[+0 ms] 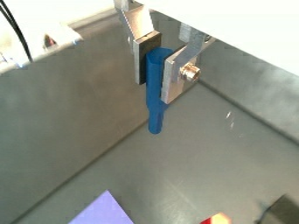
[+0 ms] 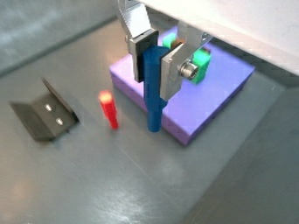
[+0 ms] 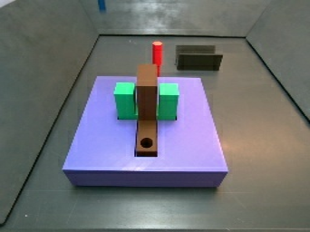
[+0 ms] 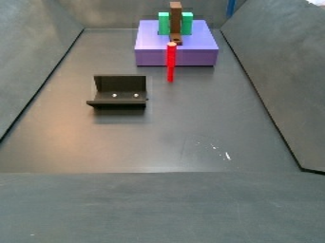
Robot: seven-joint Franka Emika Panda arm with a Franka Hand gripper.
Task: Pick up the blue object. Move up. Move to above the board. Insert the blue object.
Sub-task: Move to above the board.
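Note:
My gripper [image 1: 160, 72] is shut on the blue object [image 1: 156, 109], a slim blue peg that hangs upright from between the silver fingers, clear of the floor. Both wrist views show this grip [image 2: 158, 68], with the peg [image 2: 155, 109] below it. The lavender board [image 2: 205, 105] lies below and beside the peg. In a side view the board [image 3: 182, 136] bears a brown strip [image 3: 147, 95] with a round hole [image 3: 147, 143] and two green blocks [image 3: 125, 100]. Only a blue tip [image 3: 101, 5] shows at the upper edge of both side views; the gripper itself is out of view there.
A red peg [image 3: 158, 53] stands upright on the floor just off the board's edge, also in a wrist view [image 2: 108, 111]. The dark fixture [image 4: 118, 92] stands on the floor apart from the board. Grey walls [image 1: 70, 105] enclose the floor.

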